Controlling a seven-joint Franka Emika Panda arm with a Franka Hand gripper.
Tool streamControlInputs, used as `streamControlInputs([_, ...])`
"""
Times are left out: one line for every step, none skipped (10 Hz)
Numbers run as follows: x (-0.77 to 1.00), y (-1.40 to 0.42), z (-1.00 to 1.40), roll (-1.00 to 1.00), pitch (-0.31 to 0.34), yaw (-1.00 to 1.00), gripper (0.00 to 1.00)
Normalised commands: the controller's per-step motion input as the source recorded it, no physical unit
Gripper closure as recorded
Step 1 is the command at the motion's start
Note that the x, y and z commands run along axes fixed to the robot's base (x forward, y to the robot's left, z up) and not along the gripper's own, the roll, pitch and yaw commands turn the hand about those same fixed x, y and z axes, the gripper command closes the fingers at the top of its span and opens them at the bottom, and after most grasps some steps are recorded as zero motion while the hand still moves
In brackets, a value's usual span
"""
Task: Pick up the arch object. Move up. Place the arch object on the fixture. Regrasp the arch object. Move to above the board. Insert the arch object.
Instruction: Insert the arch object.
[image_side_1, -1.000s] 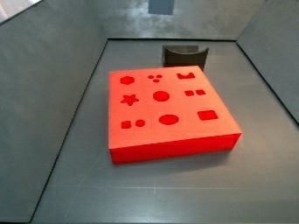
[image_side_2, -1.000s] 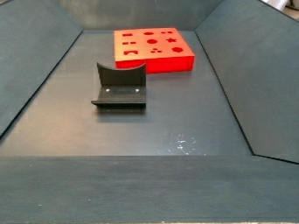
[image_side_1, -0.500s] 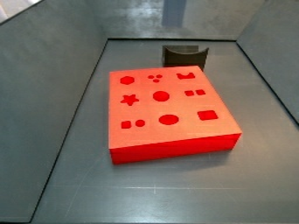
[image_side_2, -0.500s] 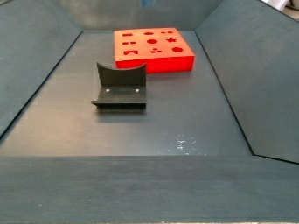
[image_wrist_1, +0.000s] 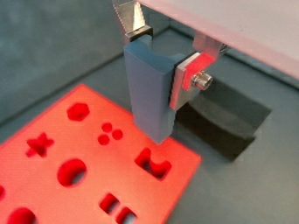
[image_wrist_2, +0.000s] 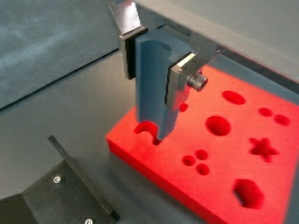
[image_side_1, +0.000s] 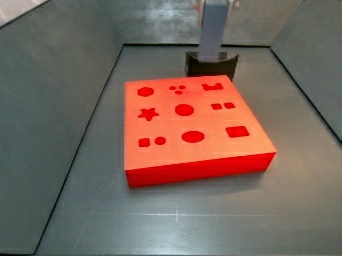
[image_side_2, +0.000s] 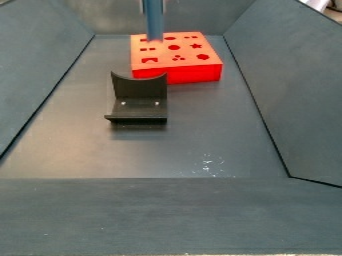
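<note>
Your end effector (image_wrist_1: 158, 57) pinches the arch object (image_wrist_1: 149, 92) upright by its upper end, so its lower end hangs just above the board (image_wrist_1: 70, 179), over the arch cut-out (image_wrist_1: 153, 162), seemingly lined up for insertion.

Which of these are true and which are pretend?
1. The gripper holds the arch object upright. True.
2. The arch object already sits in the board. False: it hangs above the board, near the arch cut-out.
3. The fixture stands on the board. False: it stands on the floor beside it.
4. The board is red. True.
5. The fixture holds a piece. False: it holds nothing.
</note>
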Motion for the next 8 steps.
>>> streamControlInputs([0.05, -0.01, -0.31, 0.0, -0.124, 0.08, 1.0])
streamControlInputs([0.0, 0.0, -0.1, -0.02, -0.091, 0.0, 1.0])
streamControlInputs([0.0, -0.24, -0.6, 0.05, -0.159, 0.18, 1.0])
streamControlInputs([0.0, -0.19, -0.61, 0.01, -0.16, 0.23, 1.0])
streamControlInputs([0.0, -0.1, -0.3, 0.0, -0.12, 0.22, 1.0])
streamControlInputs([0.0, 0.0, -0.14, 0.0, -0.079, 0.2, 1.0])
streamControlInputs([0.0, 0.0, -0.13, 0.0, -0.059, 0.24, 1.0])
streamControlInputs([-0.03, -0.02, -0.23, 0.03, -0.031, 0.46, 1.0])
